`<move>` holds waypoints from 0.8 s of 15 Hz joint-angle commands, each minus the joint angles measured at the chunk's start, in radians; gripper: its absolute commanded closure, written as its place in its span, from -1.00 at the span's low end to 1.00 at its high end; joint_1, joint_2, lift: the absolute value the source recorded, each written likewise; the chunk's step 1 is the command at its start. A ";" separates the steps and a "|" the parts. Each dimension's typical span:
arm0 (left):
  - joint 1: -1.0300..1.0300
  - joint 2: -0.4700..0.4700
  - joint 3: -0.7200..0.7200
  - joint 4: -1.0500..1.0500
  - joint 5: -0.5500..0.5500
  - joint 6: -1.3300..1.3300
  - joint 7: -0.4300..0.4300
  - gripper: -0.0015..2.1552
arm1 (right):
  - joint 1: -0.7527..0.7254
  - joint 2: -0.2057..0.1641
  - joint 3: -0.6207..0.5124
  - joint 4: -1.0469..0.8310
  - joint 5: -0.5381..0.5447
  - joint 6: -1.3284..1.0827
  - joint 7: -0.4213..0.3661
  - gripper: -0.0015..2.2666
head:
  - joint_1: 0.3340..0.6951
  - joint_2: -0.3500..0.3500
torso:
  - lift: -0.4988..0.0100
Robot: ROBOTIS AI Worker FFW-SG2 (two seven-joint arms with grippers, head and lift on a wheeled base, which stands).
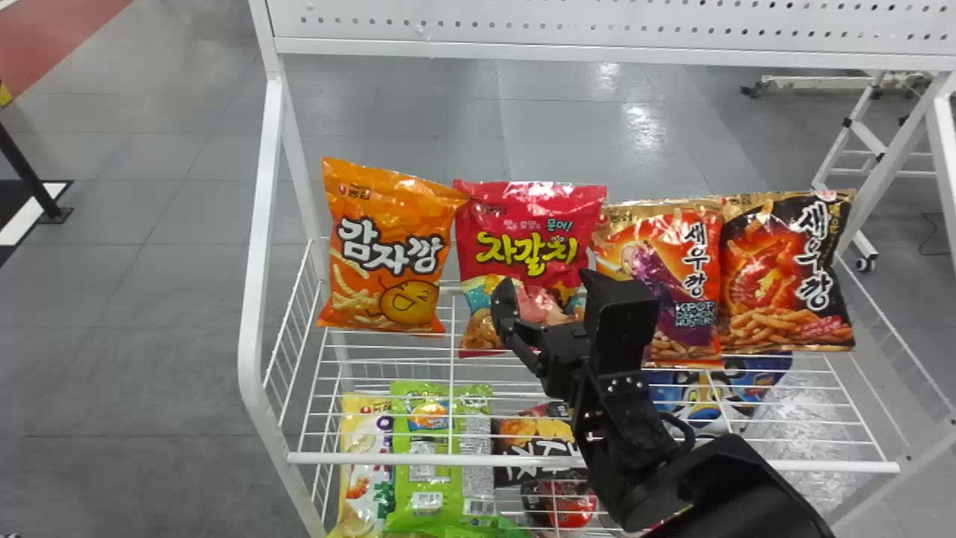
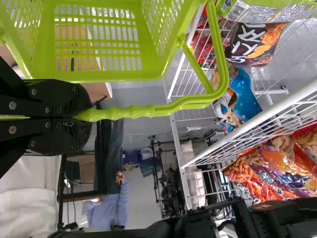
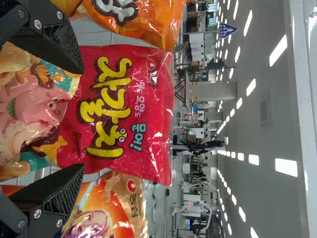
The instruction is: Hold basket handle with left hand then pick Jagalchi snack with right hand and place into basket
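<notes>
At the centre of the head view, the Jagalchi snack (image 1: 523,224), a red bag, stands upright on the upper shelf (image 1: 373,458) of a white wire rack. An orange bag (image 1: 396,246) stands to its left; to its right are a gold-topped bag (image 1: 676,261) and, farther right, a black-and-red bag (image 1: 792,269). The right arm comes in from the bottom edge, right of centre, and its gripper (image 1: 547,284) is in front of the snack's lower part. The fingers are apart. Lower in the frame, under that shelf, are a green bag (image 1: 426,463), a pale yellow bag (image 1: 358,448), a dark bag (image 1: 538,448) and, towards the right, a blue bag (image 1: 709,396).

In the left wrist view, the left gripper (image 2: 81,117) comes in from the left edge with its fingers clamped on the green handle (image 2: 218,69). The basket (image 2: 119,75) fills much of the upper left. The right arm crosses the bottom of the frame.

In the right wrist view, the right gripper (image 3: 83,118) has its fingers well apart, one at upper left and one at lower left, with the snack between their outlines. Whether either finger touches it cannot be told. The orange bag lies at the top of the frame, the gold-topped bag at the bottom.
</notes>
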 commanded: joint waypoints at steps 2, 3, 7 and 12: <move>-0.004 0.000 0.004 0.014 0.000 -0.006 -0.006 0.82 | -0.047 0.013 0.016 0.055 0.001 -0.001 0.000 -0.84 | 1.00 -0.03 | 0.92; -0.005 0.000 0.004 0.020 0.000 -0.013 -0.007 0.82 | -0.054 0.013 0.016 0.063 0.003 -0.001 0.000 -0.83 | 1.00 -0.01 | 0.92; -0.019 0.000 0.004 0.036 0.000 -0.013 -0.010 0.82 | -0.087 0.015 0.017 0.094 0.006 0.021 0.002 -0.73 | 1.00 0.01 | 0.92; -0.038 -0.001 0.000 0.054 0.000 -0.013 -0.010 0.82 | -0.077 0.010 0.016 0.082 -0.002 0.027 0.006 0.21 | 1.00 0.00 | 0.92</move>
